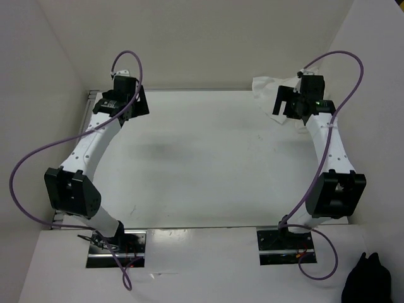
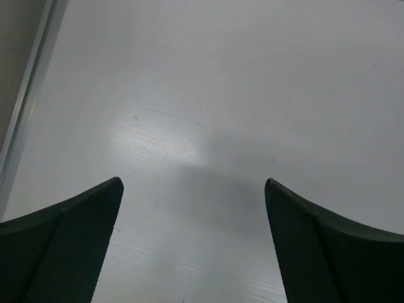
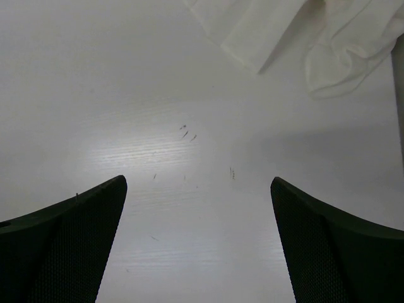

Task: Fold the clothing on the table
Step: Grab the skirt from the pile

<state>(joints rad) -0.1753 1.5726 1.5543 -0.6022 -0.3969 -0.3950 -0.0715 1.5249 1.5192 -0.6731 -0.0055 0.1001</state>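
Observation:
The white clothing [image 1: 267,86] lies crumpled in the far right corner of the table [image 1: 202,158], partly hidden behind my right arm. In the right wrist view the clothing [image 3: 297,31] shows as wrinkled folds beyond the fingers, apart from them. My right gripper [image 1: 282,101] hangs just in front of it, open, with only bare table between its fingers [image 3: 328,252]. My left gripper [image 1: 136,101] is at the far left of the table, open and empty. The left gripper [image 2: 192,189] looks down on bare table beside the metal edge rail [image 2: 28,101].
White upright walls close in the far, left and right sides of the table. A black fabric lump [image 1: 369,278] lies off the table at the near right. Both arm bases [image 1: 117,246] sit at the near edge, with purple cables looping out.

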